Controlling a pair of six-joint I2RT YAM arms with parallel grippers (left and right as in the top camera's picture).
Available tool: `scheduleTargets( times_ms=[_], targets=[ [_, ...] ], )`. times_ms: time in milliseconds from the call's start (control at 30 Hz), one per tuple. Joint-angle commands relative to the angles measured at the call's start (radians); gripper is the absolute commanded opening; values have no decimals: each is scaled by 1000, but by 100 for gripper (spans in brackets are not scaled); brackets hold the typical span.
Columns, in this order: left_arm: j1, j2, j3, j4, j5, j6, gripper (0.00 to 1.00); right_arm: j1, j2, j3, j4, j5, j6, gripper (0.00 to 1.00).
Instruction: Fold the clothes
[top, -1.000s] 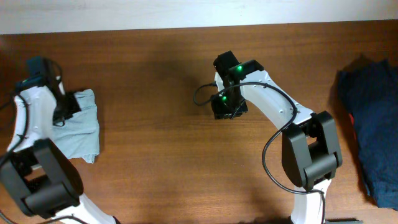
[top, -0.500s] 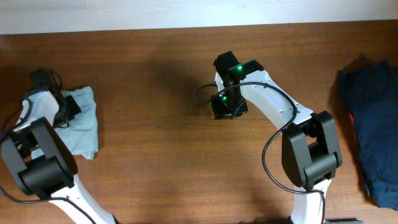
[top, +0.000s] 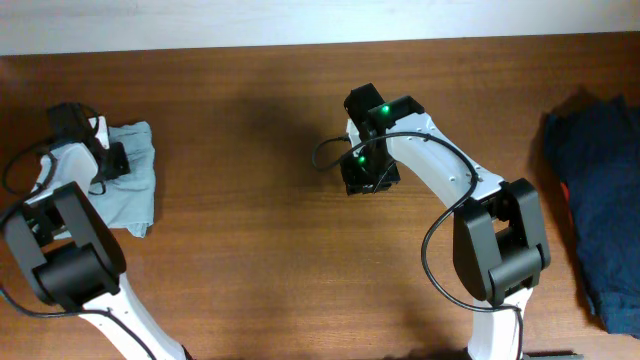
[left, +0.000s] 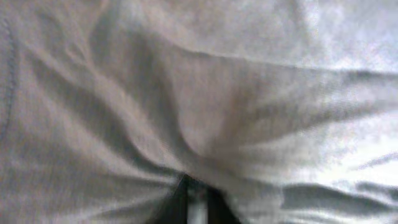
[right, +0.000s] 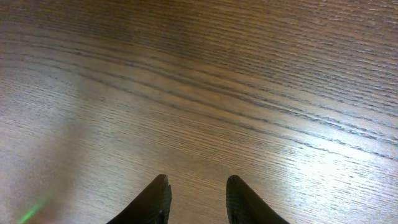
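Note:
The clothes (top: 138, 192), a pale grey-blue T-shirt, lie bunched in a compact folded heap at the table's far left. My left gripper (top: 106, 164) rests on top of its upper part. In the left wrist view wrinkled fabric (left: 205, 93) fills the frame, and its creases run together at the dark fingertips of the left gripper (left: 196, 190), which stand nearly together with cloth pinched between them. My right gripper (top: 368, 181) hangs over bare wood at the table's middle. The right wrist view shows the right gripper (right: 198, 186) open with nothing between its fingers.
A dark navy garment (top: 596, 200) with a red patch lies heaped at the right edge. The brown wooden table (top: 260, 240) shows between the two arms. A pale wall strip runs along the far side.
My left gripper has moved toward the far edge of the table, dragging the T-shirt with it. The right arm has stayed still.

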Motion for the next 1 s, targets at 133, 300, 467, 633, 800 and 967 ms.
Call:
scheduleTargets(
  times_ms=[133, 300, 467, 633, 800, 967],
  targets=[
    [-43, -105, 108, -282, 128, 30, 54, -5, -141, 101, 0, 202, 8, 34],
    [-71, -363, 184, -475, 175, 26, 56, -29, -282, 206, 3, 244, 6, 35],
    [-126, -596, 183, -558, 172, 25, 56, -136, -424, 263, -73, 240, 4, 48],
    [-164, -826, 183, -637, 167, 26, 56, -283, -577, 263, -201, 130, -165, 50],
    [-165, -971, 167, -806, 185, 25, 56, -344, -724, 263, -306, 131, -226, 51],
    [-164, -1077, 90, -939, 281, -8, 81, -343, -903, 263, -436, 87, -225, 55]
  ],
)
